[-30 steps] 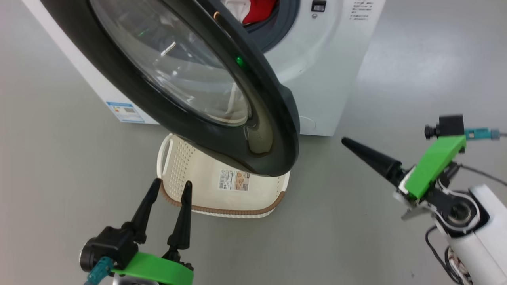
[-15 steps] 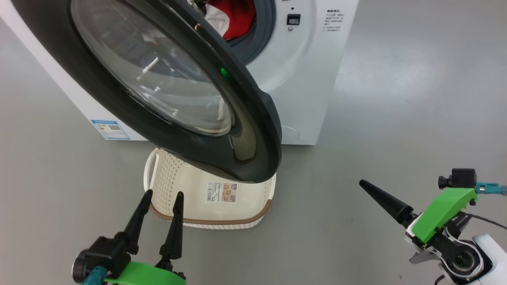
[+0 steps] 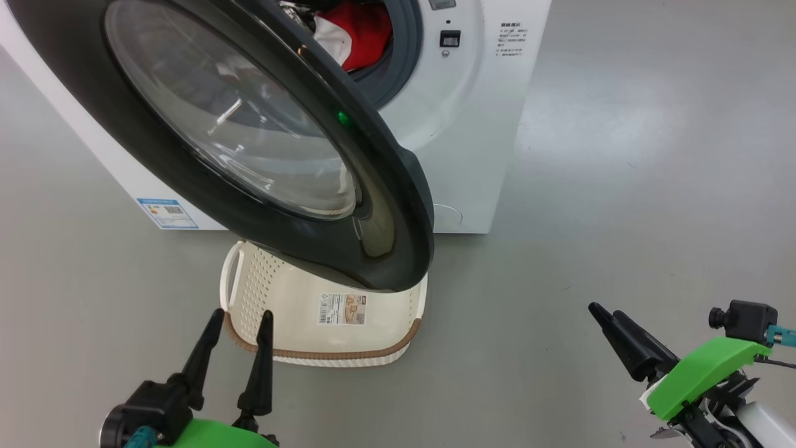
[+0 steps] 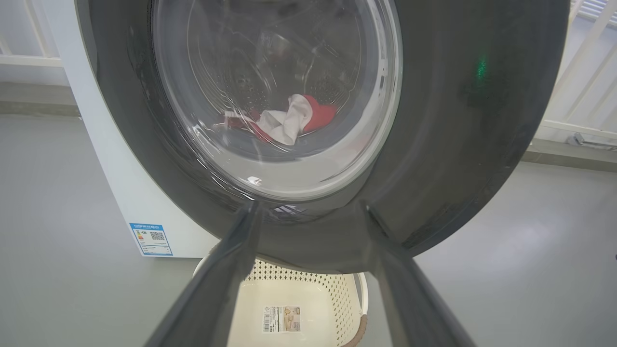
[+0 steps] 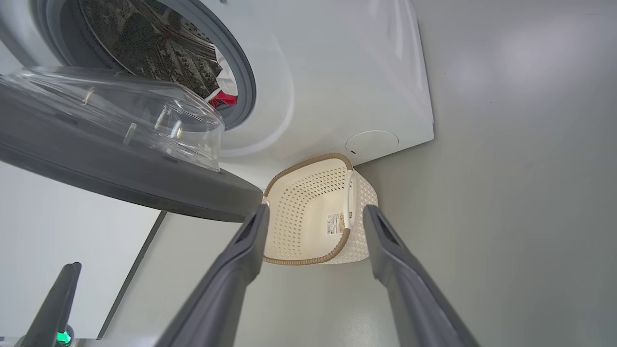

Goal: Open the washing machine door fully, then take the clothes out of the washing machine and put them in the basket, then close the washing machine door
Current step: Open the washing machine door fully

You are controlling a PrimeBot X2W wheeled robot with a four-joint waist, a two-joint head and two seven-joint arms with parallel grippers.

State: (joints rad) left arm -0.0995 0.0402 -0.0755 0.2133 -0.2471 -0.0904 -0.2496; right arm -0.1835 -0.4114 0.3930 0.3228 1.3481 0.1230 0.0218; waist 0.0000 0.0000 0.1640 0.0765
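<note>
Low on the left corner of the washing machine [image 3: 472, 143] sits a blue label [image 3: 166, 213] with a QR code. Its print is too small to read, as are the lines of text [image 3: 511, 40] far right on the front, beside a black switch [image 3: 449, 38].

The washing machine door [image 3: 398, 205] is swung open toward the near side and hangs over the far part of the basket [image 3: 348, 356]. It stands between the left gripper [image 3: 242, 312] and the drum, so the left wrist view looks through its glass.

The clothes [image 3: 357, 34], red and white, lie in the drum. The basket stands on the grey floor [image 3: 622, 186] just in front of the machine, and its cream inside shows a barcode sticker [image 3: 342, 309].

The left gripper's fingers are spread and hold nothing, tips at the basket's near left corner. The right gripper [image 3: 604, 310] — well to the right, over the floor — is likewise spread and grasps nothing.
</note>
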